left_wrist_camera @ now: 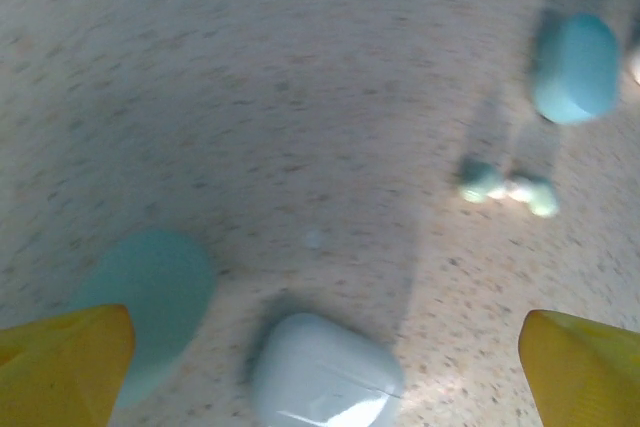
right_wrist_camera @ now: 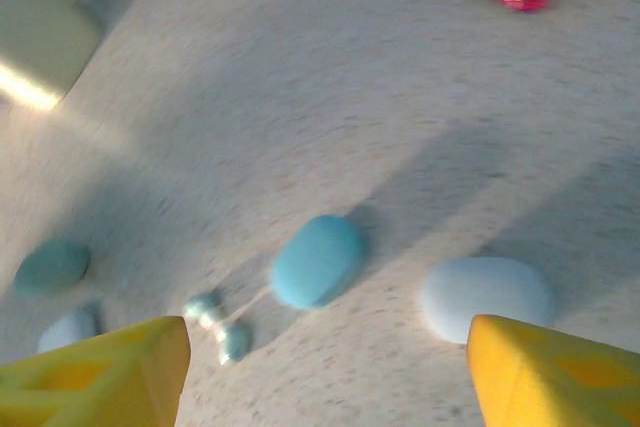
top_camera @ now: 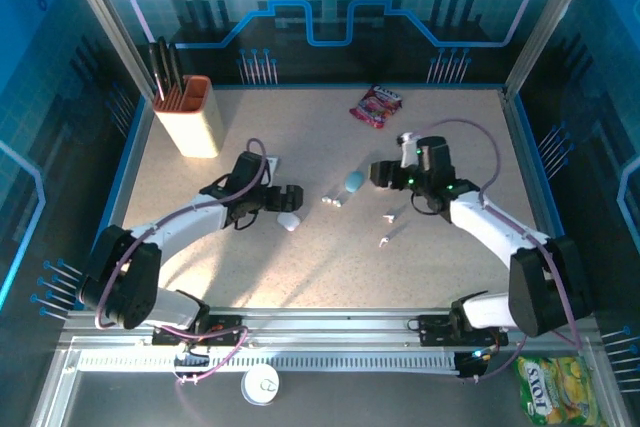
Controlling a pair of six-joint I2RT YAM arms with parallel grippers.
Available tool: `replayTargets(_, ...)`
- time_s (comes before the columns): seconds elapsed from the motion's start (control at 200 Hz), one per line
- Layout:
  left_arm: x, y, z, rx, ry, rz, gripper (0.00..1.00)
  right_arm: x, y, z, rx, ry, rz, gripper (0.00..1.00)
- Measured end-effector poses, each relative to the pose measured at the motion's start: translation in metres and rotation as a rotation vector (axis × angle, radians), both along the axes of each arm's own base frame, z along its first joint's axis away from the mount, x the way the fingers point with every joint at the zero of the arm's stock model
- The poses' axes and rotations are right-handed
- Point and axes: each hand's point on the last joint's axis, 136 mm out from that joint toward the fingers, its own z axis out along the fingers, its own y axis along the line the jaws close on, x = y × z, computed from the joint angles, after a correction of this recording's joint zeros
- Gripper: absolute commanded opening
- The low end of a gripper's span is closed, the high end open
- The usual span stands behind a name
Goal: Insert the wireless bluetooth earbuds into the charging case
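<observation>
1. Reaching in from the near-left corner, the left arm [top_camera: 170, 232] bends at its elbow and stretches low over the bench [top_camera: 470, 147] toward the middle. The right arm [top_camera: 490, 222] mirrors it from the near-right corner.
2. The left end effector [top_camera: 287, 197] points toward the centre of the bench. Its yellow fingers [left_wrist_camera: 70, 357] are spread wide and grip nothing. In the left wrist view a white case [left_wrist_camera: 325, 372] and a teal case [left_wrist_camera: 150, 292] lie on the bench just ahead of them.
3. The right end effector [top_camera: 382, 175] faces left. Its yellow fingers [right_wrist_camera: 100, 372] are parted wide and hold nothing.
4. A pebble-shaped light-blue case [top_camera: 354, 182] lies on the bench between the two end effectors, nearer the right one. In the right wrist view a second white case [right_wrist_camera: 487, 297] rests near it, not touching.
5. A pair of earbuds [top_camera: 332, 201], tiny and pale, lies on the bare bench between the white case and the light-blue case. The two seem to touch each other, though both wrist views blur them.
6. Two more white stemmed earbuds lie apart on the bench in front of the right arm. One earbud [top_camera: 390, 215] is farther from the arm bases, and the other earbud [top_camera: 384, 240] is nearer.
</observation>
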Motion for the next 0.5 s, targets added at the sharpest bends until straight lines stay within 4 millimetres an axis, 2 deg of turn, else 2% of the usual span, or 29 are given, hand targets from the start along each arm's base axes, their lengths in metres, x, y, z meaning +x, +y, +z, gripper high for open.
replayTargets(0.08,0.005,0.017,-0.002,-0.036,0.032,0.087,0.99,-0.017,0.031,0.001,-0.052,-0.035,0.112,0.75)
replayTargets(0.2,0.008,0.03,-0.003,-0.09,0.056,0.167,0.99,-0.045,0.075,-0.002,-0.11,-0.077,0.263,0.75)
replayTargets(0.315,0.006,0.046,-0.007,-0.123,0.078,0.248,0.99,-0.067,0.118,-0.017,-0.179,-0.098,0.402,0.76)
replayTargets(0.39,0.004,0.058,-0.008,-0.145,0.08,0.303,0.99,-0.076,0.142,-0.03,-0.225,-0.092,0.471,0.77)
replayTargets(0.5,0.002,0.073,-0.007,-0.171,0.069,0.367,0.99,-0.076,0.175,-0.044,-0.282,-0.098,0.533,0.77)
